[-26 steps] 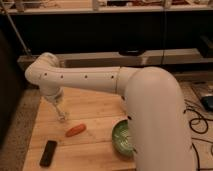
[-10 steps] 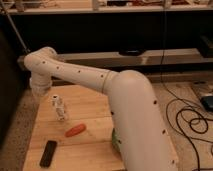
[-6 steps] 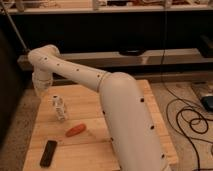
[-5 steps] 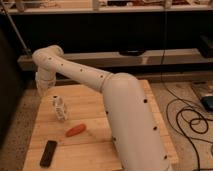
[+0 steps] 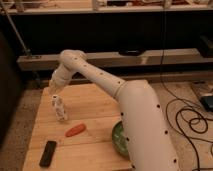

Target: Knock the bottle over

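The bottle (image 5: 59,108) is small and clear, with a white cap and a pale label. It is on the left part of the wooden table (image 5: 95,102) and leans with its cap toward the upper left. I cannot tell if it stands or lies. My gripper (image 5: 53,90) is at the end of the white arm (image 5: 100,80), just above and behind the bottle's cap. I cannot tell whether it touches the cap.
An orange carrot (image 5: 75,130) lies in front of the bottle. A black remote (image 5: 47,153) lies near the front left corner. A green bowl (image 5: 118,140) is partly hidden behind my arm. Dark shelving stands behind the table and cables lie on the floor at the right.
The arm's upper joint has swung to the right and the gripper has moved to sit by the bottle's cap. The bottle leans as before.
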